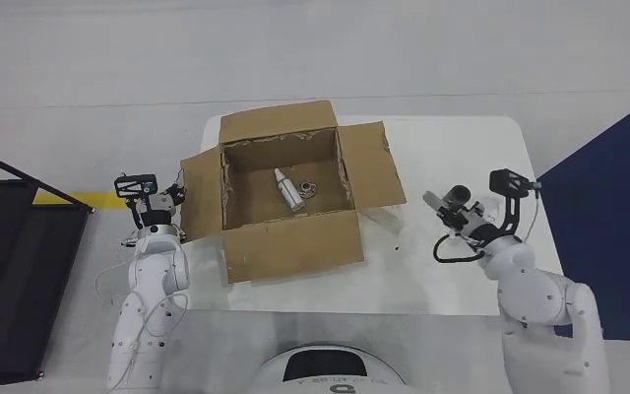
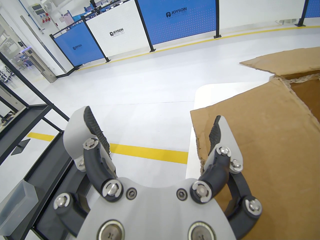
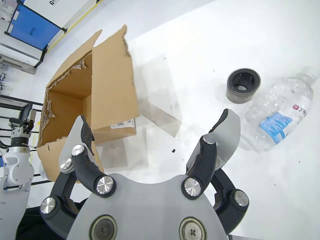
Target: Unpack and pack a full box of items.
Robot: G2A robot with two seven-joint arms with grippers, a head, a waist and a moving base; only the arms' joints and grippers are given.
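Left gripper and right gripper are held spread, empty; the bottle, seemingly lying loose, could be rolled away if nudged.

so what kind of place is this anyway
Probably an industrial hall or factory floor: blue and white partition panels fence the area, a yellow line marks the pale floor, and black metal racking stands beside the table.

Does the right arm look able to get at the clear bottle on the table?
Probably yes. The right gripper hangs open above the table, with the bottle lying on its side close by and nothing between them. A black ring sits beside the bottle's body and might get nudged.
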